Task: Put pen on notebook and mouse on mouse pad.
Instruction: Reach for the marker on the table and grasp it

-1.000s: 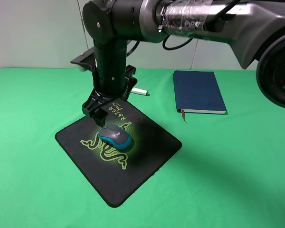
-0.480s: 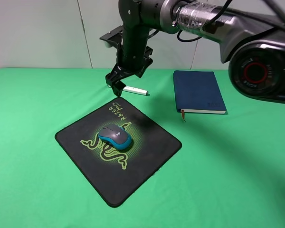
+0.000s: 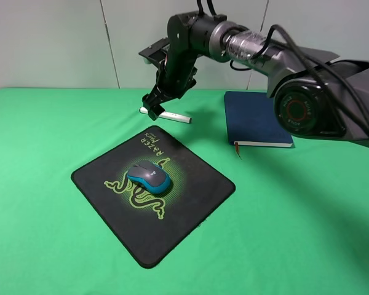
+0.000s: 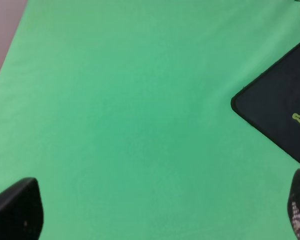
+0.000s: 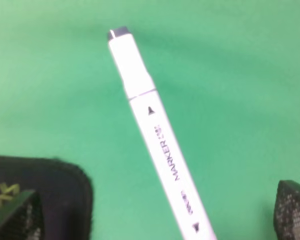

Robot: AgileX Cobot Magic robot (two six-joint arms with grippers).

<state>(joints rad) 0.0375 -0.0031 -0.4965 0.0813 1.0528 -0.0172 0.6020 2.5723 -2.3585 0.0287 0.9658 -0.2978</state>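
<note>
One half of the job looked settled: the mouse [image 3: 149, 177] sat on the Razer mouse pad [image 3: 194, 206], over the green snake logo. The step in hand was, by my reading, the pick-up of the pen [image 3: 174, 117]. The pen lay flat on the green bench [image 3: 307, 221] just past the pad's far corner, apart from the navy notebook [image 3: 255, 117] with bare cloth between them. The right gripper [image 3: 150, 108] hung over the pen's end farther from the notebook, with its jaws spread wide and nothing grasped. In the right wrist view the white barrel ran between the two dark fingertips, touching neither. The next move probably called for a straight descent so the fingertips straddled the barrel. A close across its width would follow, then a lift and a carry across to the notebook's cover. The pen was a slim white marker with "MARKER" and small dark triangles printed along it, a thin seam ring partway along, and a grey end cap. Being round and light, it could roll if nudged off centre. The left gripper [image 4: 157, 212] was also released, over bare cloth beside a corner of the pad.
</note>
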